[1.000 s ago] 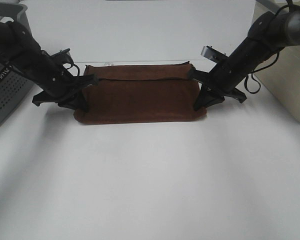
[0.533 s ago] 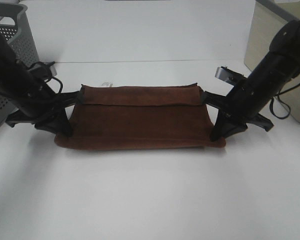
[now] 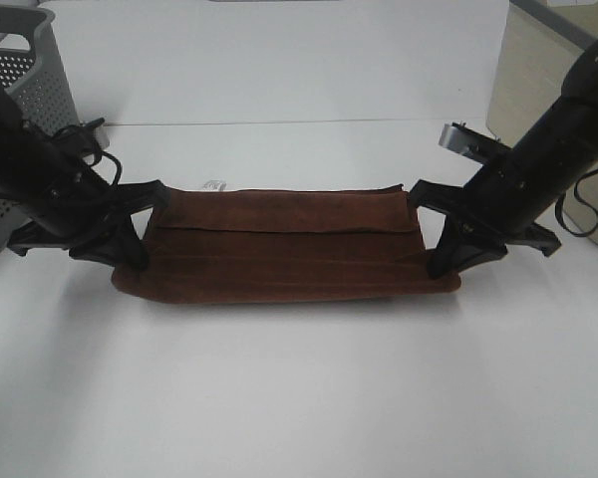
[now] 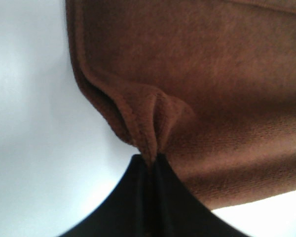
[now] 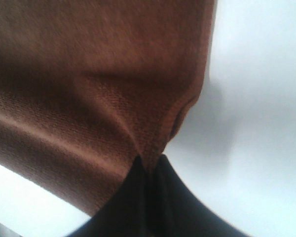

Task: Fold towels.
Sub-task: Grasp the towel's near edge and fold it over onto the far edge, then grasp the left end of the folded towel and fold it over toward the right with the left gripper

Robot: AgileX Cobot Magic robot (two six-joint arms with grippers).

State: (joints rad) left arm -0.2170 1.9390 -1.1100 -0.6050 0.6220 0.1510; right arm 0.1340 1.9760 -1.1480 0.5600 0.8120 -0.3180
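The reddish-brown towel [image 3: 284, 249] lies folded lengthwise on the white table [image 3: 299, 388], its upper layer drawn toward the near edge. A small white tag [image 3: 214, 184] shows at its far left edge. My left gripper [image 3: 149, 214] is shut on the towel's left end; the left wrist view shows the hem [image 4: 138, 133] pinched between its closed fingers [image 4: 143, 197]. My right gripper [image 3: 429, 214] is shut on the towel's right end; the right wrist view shows the cloth [image 5: 89, 89] bunched into its closed fingers [image 5: 145, 197].
A grey perforated basket [image 3: 25, 80] stands at the far left. A beige bin [image 3: 538, 90] stands at the right behind my right arm. The table's far edge [image 3: 279, 121] runs behind the towel.
Both grippers have pulled the whole towel toward the near edge and raised its held ends slightly. The fold has flattened and the towel has shifted nearer.
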